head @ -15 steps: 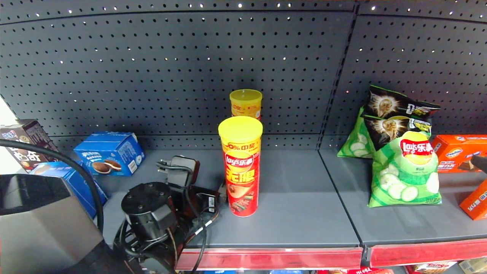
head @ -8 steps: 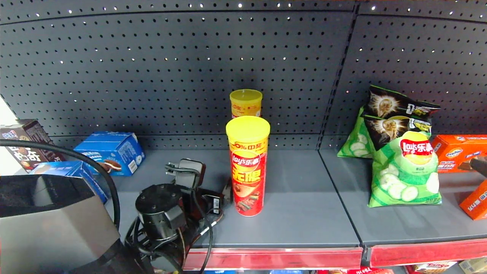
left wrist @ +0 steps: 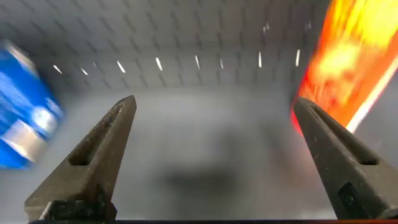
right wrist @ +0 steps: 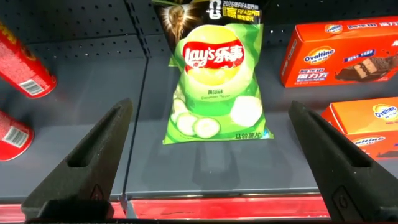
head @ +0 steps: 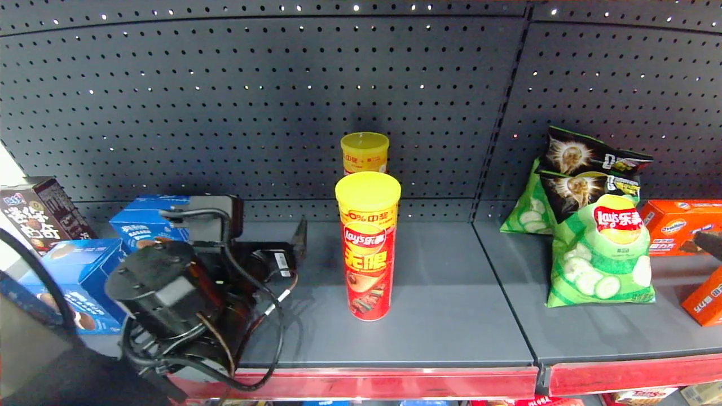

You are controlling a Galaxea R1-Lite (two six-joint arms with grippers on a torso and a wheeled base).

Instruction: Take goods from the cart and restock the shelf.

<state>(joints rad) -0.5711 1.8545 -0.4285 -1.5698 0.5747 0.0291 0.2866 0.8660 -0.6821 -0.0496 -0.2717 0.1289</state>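
Observation:
A red chips can (head: 368, 248) with a yellow lid stands upright on the grey shelf (head: 440, 316). A second can (head: 365, 152) stands right behind it. My left gripper (left wrist: 214, 118) is open and empty, low over the shelf to the left of the front can (left wrist: 348, 62) and apart from it. One of its fingers (head: 299, 234) points at the back wall. My right gripper (right wrist: 208, 115) is open and empty too. It hovers in front of a green chips bag (right wrist: 214, 87) on the right shelf section.
Blue cookie boxes (head: 152, 223) and a brown box (head: 34, 217) line the shelf's left end. Green and black chip bags (head: 598, 248) and orange boxes (head: 682, 223) fill the right section. Pegboard (head: 282, 101) closes the back. A red strip (head: 406, 383) marks the front edge.
The front can shifted slightly right, then stayed put. My left arm drew back to the left away from it, rose a little and turned toward the back wall.

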